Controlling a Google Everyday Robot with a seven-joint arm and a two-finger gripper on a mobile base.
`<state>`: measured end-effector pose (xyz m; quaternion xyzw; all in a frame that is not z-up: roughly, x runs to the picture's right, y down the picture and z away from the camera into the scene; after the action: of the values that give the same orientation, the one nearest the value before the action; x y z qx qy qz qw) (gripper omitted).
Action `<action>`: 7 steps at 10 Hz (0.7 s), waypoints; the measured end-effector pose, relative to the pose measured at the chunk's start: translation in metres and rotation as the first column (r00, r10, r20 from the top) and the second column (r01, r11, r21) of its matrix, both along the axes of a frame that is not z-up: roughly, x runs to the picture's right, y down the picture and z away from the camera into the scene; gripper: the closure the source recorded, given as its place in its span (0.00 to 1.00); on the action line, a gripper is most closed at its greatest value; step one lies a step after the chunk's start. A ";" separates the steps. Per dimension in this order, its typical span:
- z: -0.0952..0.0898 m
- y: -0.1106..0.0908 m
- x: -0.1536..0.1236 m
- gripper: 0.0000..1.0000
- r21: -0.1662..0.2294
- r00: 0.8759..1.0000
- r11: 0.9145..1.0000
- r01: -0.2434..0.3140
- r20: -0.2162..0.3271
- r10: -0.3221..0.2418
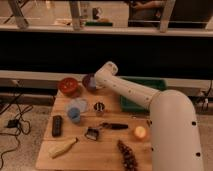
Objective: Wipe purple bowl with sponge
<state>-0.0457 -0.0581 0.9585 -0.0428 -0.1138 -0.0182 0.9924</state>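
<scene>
Bowl first: the purple bowl (89,81) sits at the far edge of the wooden table (107,150), around the eleven o'clock corner of the board, and only its left rim and a slice of dark inside show. The rest is covered by the white arm (131,92), whose end bends down right over it. The gripper (96,85) is down at the bowl, hidden behind the wrist from here, and its fingers are pressed together. What they pinch, if anything, can't be seen. The sponge isn't visible anywhere on the table, so my read is it's in the grip, inside the bowl, but that's a guess.

Just at nine o'clock of the purple bowl stands the reddish-brown bowl (68,85), close beside it. Coming toward us, at six to seven o'clock, there's a pale bluish disc (78,105) with a round blue cup (74,115) touching its near edge, and a small metal cup (99,107) just to the right. At three o'clock of the bowl, behind the arm, a green bin (142,95). Nearer still: a black remote (57,125), a dark-handled tool (112,125), an orange fruit (140,132).

Progress call: the tool is at the bowl, so the wipe looks under way or about to be. Whether any pass is done, nothing shows. Lifting clear remains.
</scene>
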 end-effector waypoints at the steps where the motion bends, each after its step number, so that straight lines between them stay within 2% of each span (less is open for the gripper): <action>1: 0.000 0.000 -0.002 1.00 0.002 1.000 1.000 0.002 0.005 -0.002; 4: -0.003 -0.006 -0.021 1.00 0.018 0.999 1.000 0.020 0.030 -0.021; 7: -0.012 -0.021 -0.031 1.00 0.047 0.999 0.998 0.034 0.041 -0.036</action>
<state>-0.0770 -0.0790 0.9462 -0.0216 -0.1333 -0.0391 0.9901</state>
